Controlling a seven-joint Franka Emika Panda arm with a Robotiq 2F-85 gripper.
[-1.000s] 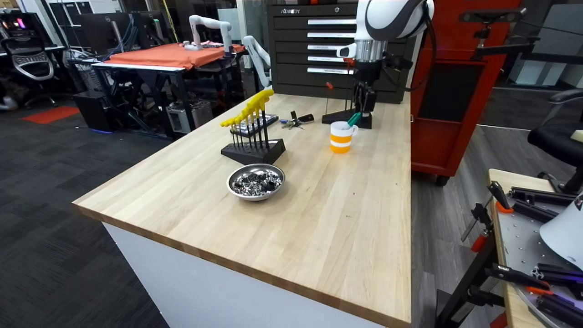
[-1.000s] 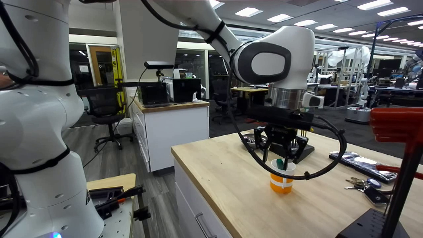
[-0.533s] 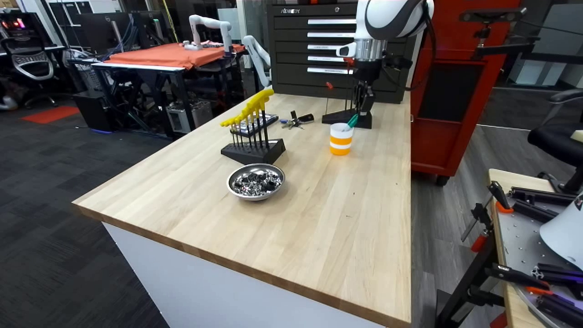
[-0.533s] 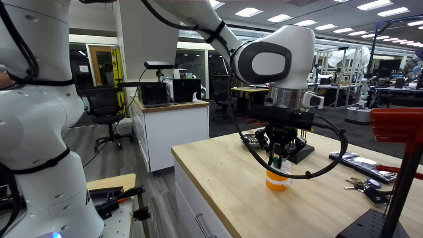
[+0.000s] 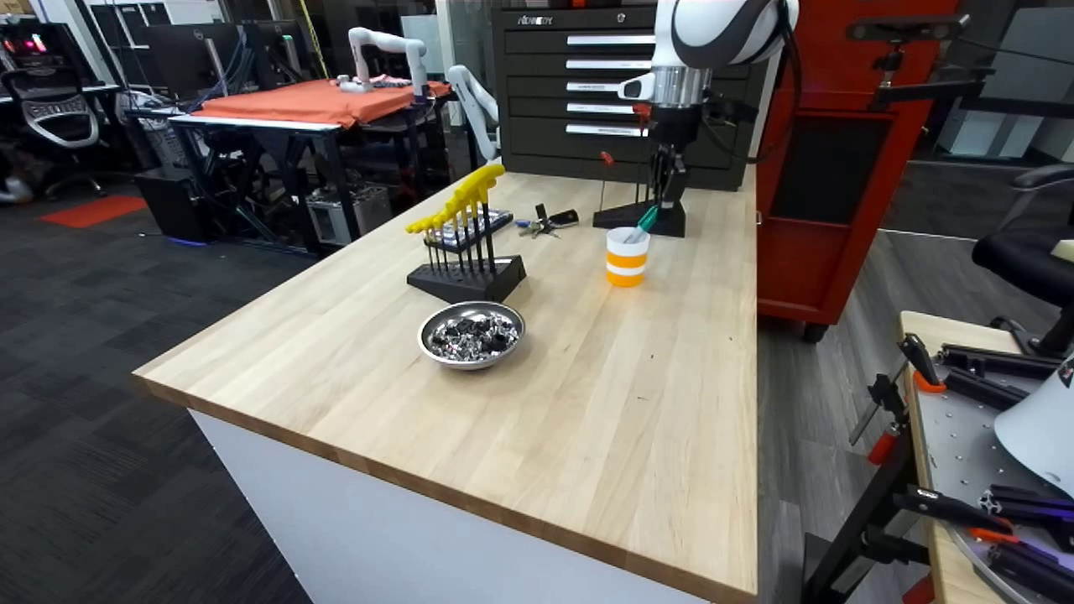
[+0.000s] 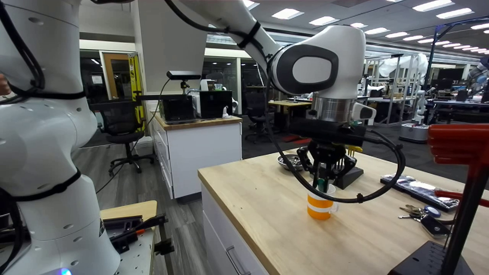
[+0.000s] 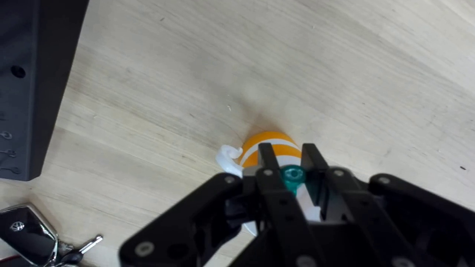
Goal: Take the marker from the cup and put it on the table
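Teal marker [image 5: 644, 222] in cup [image 5: 626, 267], gripped by hand [image 7: 289, 159].

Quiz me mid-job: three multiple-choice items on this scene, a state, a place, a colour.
1. How does the cup stand? A) on its side B) upright C) upside down
2. Where is the marker? A) in the cup B) among the keys C) on the floor
3. What colour are the tool handles nearest the metal bowl? A) red B) blue C) yellow

1 B: its rim faces up.
2 A: its teal end juts above the rim into the gripper.
3 C: yellow in both exterior views.
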